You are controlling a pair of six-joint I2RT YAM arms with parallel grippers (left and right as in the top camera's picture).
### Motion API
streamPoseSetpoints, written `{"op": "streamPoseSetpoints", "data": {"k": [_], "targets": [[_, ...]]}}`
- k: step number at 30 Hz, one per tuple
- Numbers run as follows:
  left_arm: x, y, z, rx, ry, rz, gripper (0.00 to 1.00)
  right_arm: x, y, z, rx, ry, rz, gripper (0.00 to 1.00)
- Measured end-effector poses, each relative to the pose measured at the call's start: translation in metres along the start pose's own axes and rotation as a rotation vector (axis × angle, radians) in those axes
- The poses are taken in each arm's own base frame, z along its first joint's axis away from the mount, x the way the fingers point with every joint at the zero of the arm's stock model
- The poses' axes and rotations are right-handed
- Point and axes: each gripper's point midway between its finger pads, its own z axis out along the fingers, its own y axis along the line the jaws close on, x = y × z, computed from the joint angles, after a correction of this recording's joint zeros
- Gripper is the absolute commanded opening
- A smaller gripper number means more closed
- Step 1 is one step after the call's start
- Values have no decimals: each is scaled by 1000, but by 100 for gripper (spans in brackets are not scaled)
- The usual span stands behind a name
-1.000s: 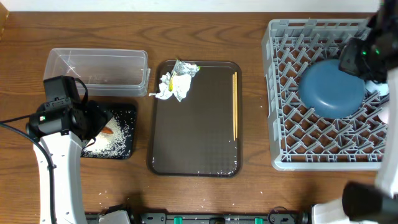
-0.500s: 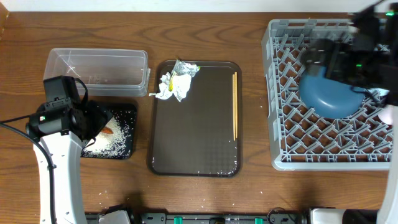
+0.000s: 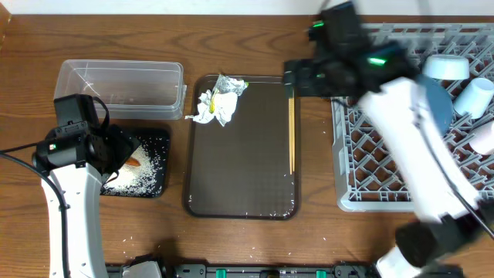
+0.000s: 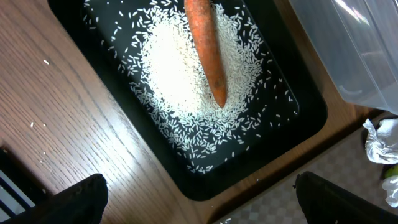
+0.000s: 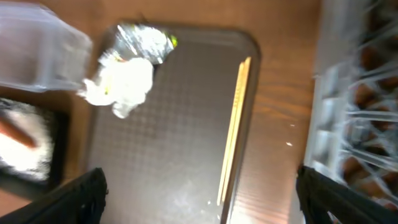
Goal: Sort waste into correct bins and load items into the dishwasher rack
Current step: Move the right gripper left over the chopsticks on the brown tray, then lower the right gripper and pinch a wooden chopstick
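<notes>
My right gripper (image 3: pixel 297 79) (image 5: pixel 199 200) hangs open and empty over the brown tray's far right corner, above the chopsticks (image 3: pixel 292 131) (image 5: pixel 235 130). Crumpled tissue (image 3: pixel 210 108) (image 5: pixel 121 84) and the wrapper (image 3: pixel 230 85) (image 5: pixel 143 40) lie at the tray's far left. The dark blue bowl (image 3: pixel 440 108) rests in the dishwasher rack (image 3: pixel 370 193) (image 5: pixel 354 93), partly hidden by my arm, beside the light blue bowl (image 3: pixel 446 67) and white cup (image 3: pixel 472 96). My left gripper (image 3: pixel 120 150) (image 4: pixel 199 200) is open above the black tray (image 3: pixel 158 139) (image 4: pixel 267 168), which holds rice (image 4: pixel 180 81) and the carrot (image 4: pixel 208 50).
The clear tub (image 3: pixel 122 86) (image 4: pixel 348 50) stands behind the black tray, left of the brown tray (image 3: pixel 239 170) (image 5: pixel 168 143). A few rice grains lie on the wood by the black tray. The right arm stretches across the rack's left half.
My right gripper opened, left the dark blue bowl in the rack and swung left to the brown tray's far right corner. The left arm has not moved.
</notes>
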Motion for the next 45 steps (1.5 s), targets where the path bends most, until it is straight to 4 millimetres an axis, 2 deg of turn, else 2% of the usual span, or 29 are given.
{"op": "streamPoseSetpoints", "data": {"k": [2,4,9,11,13,18,25,33,45], "targets": [[0,0,0,0,0,0,99,10,3,35,32,68,-5,79],[0,0,0,0,0,0,99,23,8,71,58,135,-12,62],[0,0,0,0,0,0,99,50,16,132,102,246,-16,59],[0,0,0,0,0,0,98,59,16,147,114,275,-11,53],[0,0,0,0,1,0,98,64,12,159,134,296,9,52],[0,0,0,0,1,0,99,67,0,172,199,300,33,58],[0,0,0,0,0,0,98,65,-9,175,250,281,62,58],[0,0,0,0,0,0,98,76,-21,197,302,315,72,59],[0,0,0,0,0,0,98,73,-29,199,317,308,86,59]]}}
